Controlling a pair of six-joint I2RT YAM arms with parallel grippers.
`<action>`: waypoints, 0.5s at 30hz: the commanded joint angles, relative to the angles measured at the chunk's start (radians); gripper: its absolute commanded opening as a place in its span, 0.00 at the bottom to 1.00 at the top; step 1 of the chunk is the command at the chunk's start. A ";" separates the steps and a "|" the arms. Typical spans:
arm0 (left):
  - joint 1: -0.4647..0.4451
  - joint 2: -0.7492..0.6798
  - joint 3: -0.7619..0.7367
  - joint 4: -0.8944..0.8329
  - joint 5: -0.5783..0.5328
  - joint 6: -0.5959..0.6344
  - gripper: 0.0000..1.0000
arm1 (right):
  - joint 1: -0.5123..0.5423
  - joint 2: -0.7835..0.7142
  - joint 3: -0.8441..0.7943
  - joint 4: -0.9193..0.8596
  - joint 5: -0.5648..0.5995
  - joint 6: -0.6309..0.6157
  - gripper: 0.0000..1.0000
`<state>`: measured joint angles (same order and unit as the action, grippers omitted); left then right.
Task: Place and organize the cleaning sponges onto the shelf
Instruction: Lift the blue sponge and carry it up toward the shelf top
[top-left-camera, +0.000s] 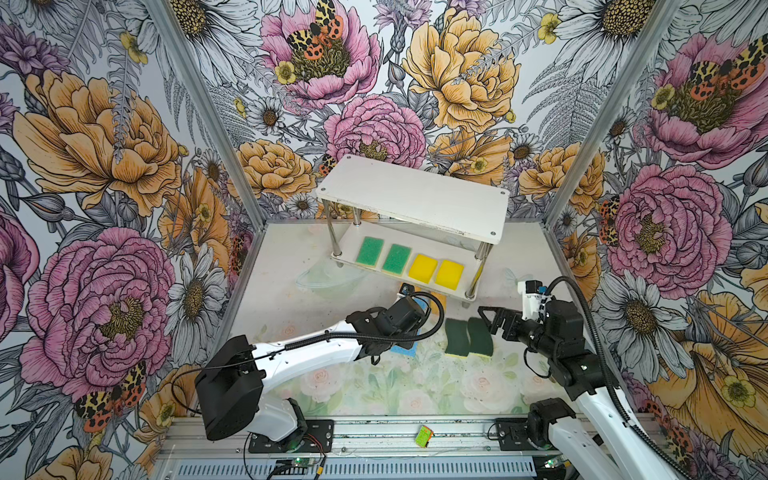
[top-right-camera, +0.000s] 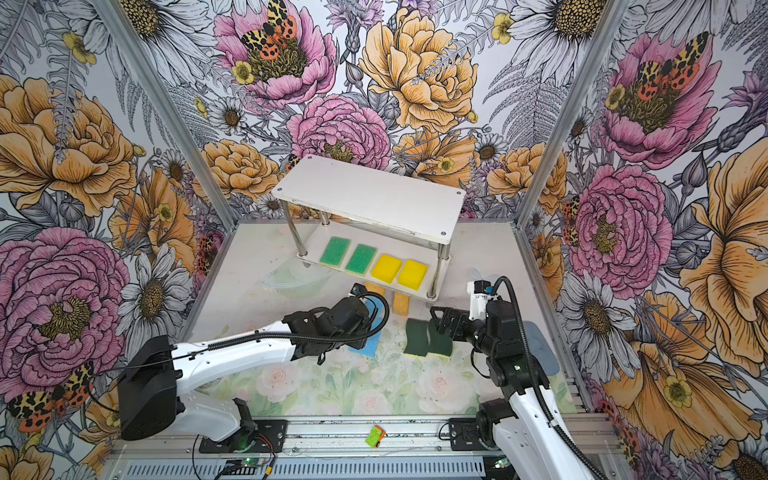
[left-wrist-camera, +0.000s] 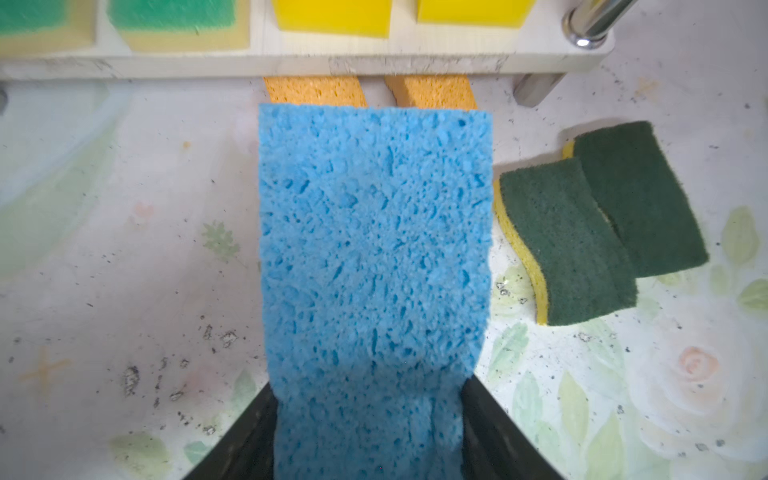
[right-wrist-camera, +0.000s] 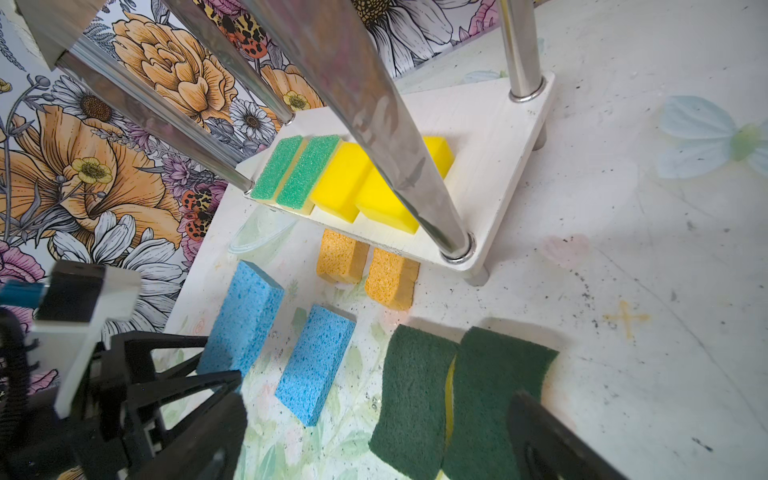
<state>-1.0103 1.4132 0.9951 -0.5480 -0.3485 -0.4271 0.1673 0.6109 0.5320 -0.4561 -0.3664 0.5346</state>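
The white shelf (top-left-camera: 415, 195) stands at the back. Its lower board holds two green-topped sponges (top-left-camera: 369, 250) and two yellow sponges (top-left-camera: 422, 268) in a row. My left gripper (left-wrist-camera: 368, 424) is shut on a light blue sponge (left-wrist-camera: 374, 232) just in front of the shelf; in both top views the wrist hides most of it. A second blue sponge (right-wrist-camera: 316, 365) lies on the table beside it. Two orange sponges (right-wrist-camera: 340, 257) lie at the lower board's front edge. My right gripper (top-left-camera: 490, 322) is open over two wavy dark-green sponges (top-left-camera: 456, 336).
A pale pattern is printed on the table left of the shelf. The shelf's shiny front post (right-wrist-camera: 374, 124) stands close to the right wrist. A small green and orange item (top-left-camera: 424, 436) sits on the front rail. A grey-blue pad (top-right-camera: 540, 349) lies at the right.
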 joint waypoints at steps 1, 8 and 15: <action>0.004 -0.063 0.083 -0.016 -0.064 0.062 0.62 | 0.005 0.008 0.006 0.006 0.016 -0.004 1.00; 0.013 -0.079 0.251 -0.019 -0.085 0.168 0.64 | 0.005 0.007 0.006 0.006 0.017 -0.012 1.00; 0.013 -0.065 0.441 -0.044 -0.075 0.228 0.63 | 0.005 -0.005 0.000 0.006 0.011 -0.012 1.00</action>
<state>-1.0039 1.3502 1.3861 -0.5804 -0.4049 -0.2485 0.1669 0.6212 0.5320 -0.4561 -0.3626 0.5339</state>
